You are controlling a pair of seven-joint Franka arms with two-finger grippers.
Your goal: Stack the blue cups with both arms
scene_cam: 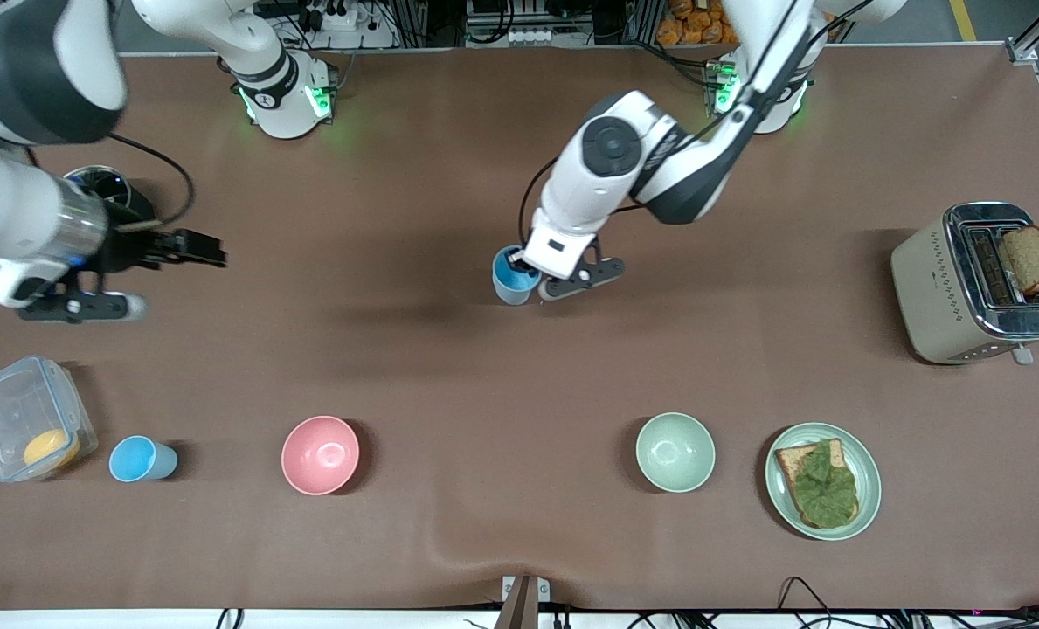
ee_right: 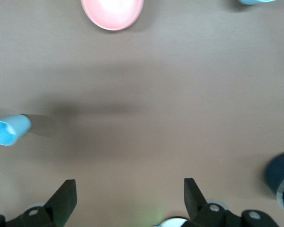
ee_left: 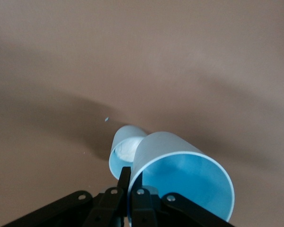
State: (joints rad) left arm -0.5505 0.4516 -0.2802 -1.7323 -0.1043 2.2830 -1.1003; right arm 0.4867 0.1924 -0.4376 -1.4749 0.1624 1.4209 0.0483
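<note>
light-blue cups (scene_cam: pixel 515 278), pink bowl (scene_cam: pixel 320 454), pale green bowl (scene_cam: pixel 675 452), brown table (scene_cam: pixel 449 376)

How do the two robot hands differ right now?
The left gripper is shut on the rim of a blue cup, while the right gripper is open and holds nothing. The left gripper is over the middle of the table; the right gripper hangs toward the right arm's end. The left wrist view shows a second cup under the held one. Both grippers are black, on white arms.
</note>
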